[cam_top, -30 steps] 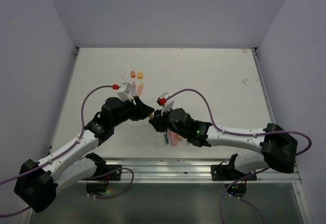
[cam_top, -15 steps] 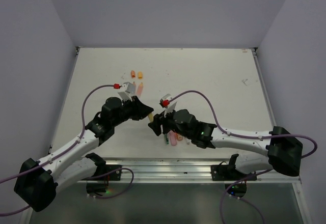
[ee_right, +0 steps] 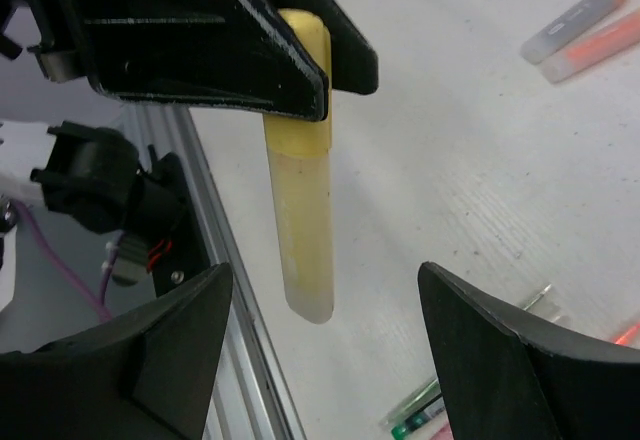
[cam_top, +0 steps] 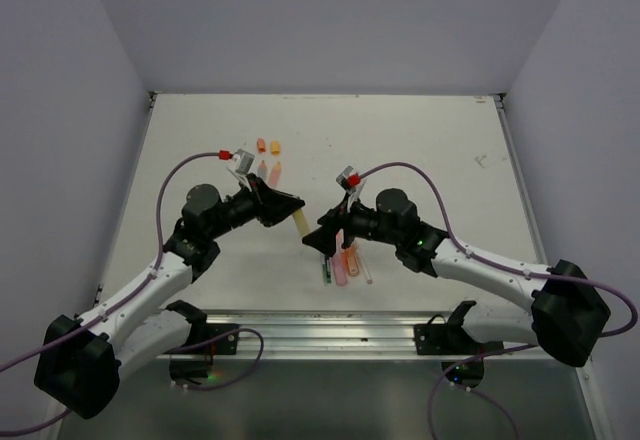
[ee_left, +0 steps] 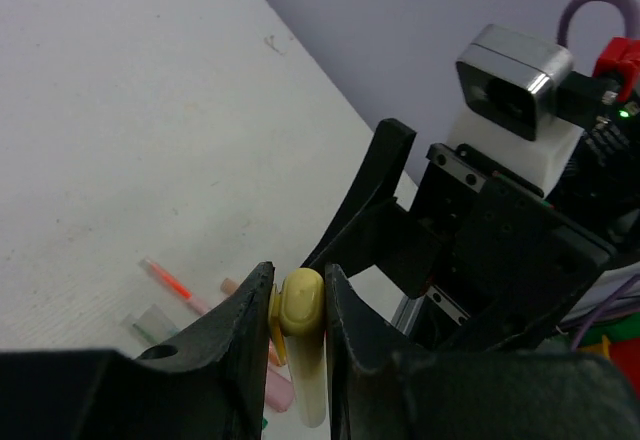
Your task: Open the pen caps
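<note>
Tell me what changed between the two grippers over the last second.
The right gripper opened, let go of the yellow highlighter and backed off to its right. The left gripper closed on the highlighter and now holds it alone. The loose pens by the near edge and the small orange caps farther back stayed put.

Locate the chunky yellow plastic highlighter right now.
Top view, centre-left: the chunky yellow plastic highlighter is clamped in the jaws of the left gripper, just left of the open right gripper.
</note>
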### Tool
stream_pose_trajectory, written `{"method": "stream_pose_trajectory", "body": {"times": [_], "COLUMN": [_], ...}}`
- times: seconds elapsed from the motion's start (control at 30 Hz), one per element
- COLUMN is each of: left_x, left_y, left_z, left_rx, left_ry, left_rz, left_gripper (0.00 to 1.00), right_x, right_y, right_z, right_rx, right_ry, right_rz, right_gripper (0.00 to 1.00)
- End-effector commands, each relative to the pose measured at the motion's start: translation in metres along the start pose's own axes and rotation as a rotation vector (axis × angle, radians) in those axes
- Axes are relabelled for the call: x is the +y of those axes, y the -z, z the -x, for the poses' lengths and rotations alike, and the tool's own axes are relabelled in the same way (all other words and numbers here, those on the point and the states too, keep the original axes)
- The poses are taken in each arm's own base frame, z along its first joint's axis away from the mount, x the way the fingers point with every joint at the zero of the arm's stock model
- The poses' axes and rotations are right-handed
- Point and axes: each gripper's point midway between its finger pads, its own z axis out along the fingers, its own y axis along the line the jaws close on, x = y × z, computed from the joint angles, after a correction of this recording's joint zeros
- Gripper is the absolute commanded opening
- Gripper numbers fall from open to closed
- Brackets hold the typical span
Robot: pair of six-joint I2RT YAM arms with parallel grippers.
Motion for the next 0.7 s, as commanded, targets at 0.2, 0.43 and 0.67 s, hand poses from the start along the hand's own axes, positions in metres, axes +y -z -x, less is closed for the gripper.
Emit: {"method": "stream_pose_trajectory", "body": {"times": [0.2, 0.43, 0.67], "left_x": [-0.05, -0.057, -0.074], "left_y": [0.002, 0.003, 0.006], "left_z": [0.013, 0.016, 0.032], "left_rx": [-0.033, -0.044, -0.103], "left_ry": [-0.1, -0.122, -0.174], "left_rz": [-0.292, -0.332, -0.395], "left_gripper": [0.0, 0.0, 0.0], "right_x": [0.04, 0.043, 0.039], "right_y": [-0.005, -0.007, -0.005], "right_z": [0.016, 0.022, 0.01], "right_rx": [-0.009, -0.012, 0.015], "right_ry": [0.039, 0.05, 0.045], "right_rz": [0.248, 0.284, 0.291], "right_gripper": [0.66, 0.38, 0.0]}}
